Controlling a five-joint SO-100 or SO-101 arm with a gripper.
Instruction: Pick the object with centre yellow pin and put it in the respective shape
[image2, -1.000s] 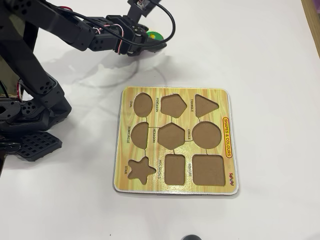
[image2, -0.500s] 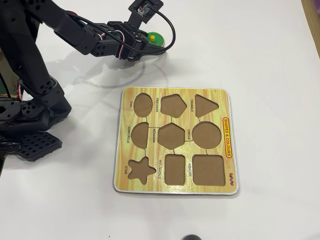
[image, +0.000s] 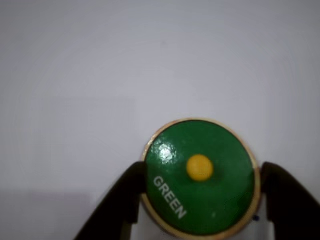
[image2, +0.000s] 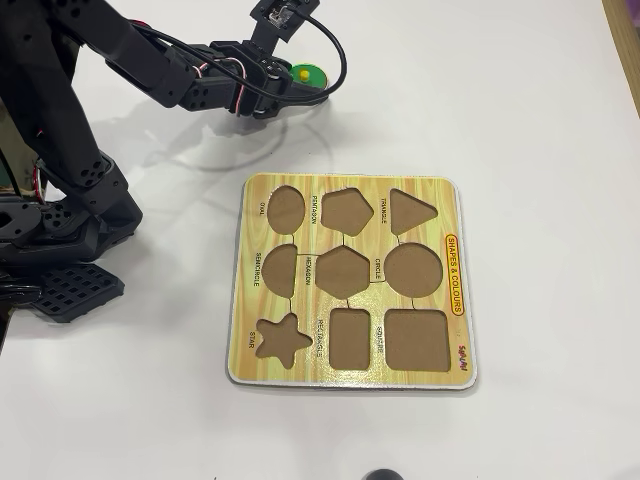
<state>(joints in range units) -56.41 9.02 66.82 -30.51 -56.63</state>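
Disc (image2: 307, 73) sits at the top of the overhead view, about 12 o'clock from the board (image2: 352, 283) and well apart from it, on the white desk (image2: 520, 120). Compared with half a second ago it has hardly moved, only a touch up the frame, and the arm's forearm and wrist have shifted slightly the same way; a second ago the arm hid more of the disc than it does now.

In the wrist view the disc (image: 200, 176) shows a green face, the word GREEN, a yellow knob (image: 200, 167) and a pale rim. The gripper (image: 200, 200) is spread around it, one dark finger (image: 127, 200) close against the rim at 9 o'clock, the other at 3 o'clock with a thin gap, so it brackets the disc without clearly clamping it.

On the board the circle cut-out (image2: 413, 270) lies at about 3 o'clock from the board's middle, bare, as are the oval (image2: 286, 209), semicircle (image2: 281, 271) and other shapes. The arm's black base (image2: 60, 240) stands at 9 o'clock from the board. Nothing lies between disc and board.
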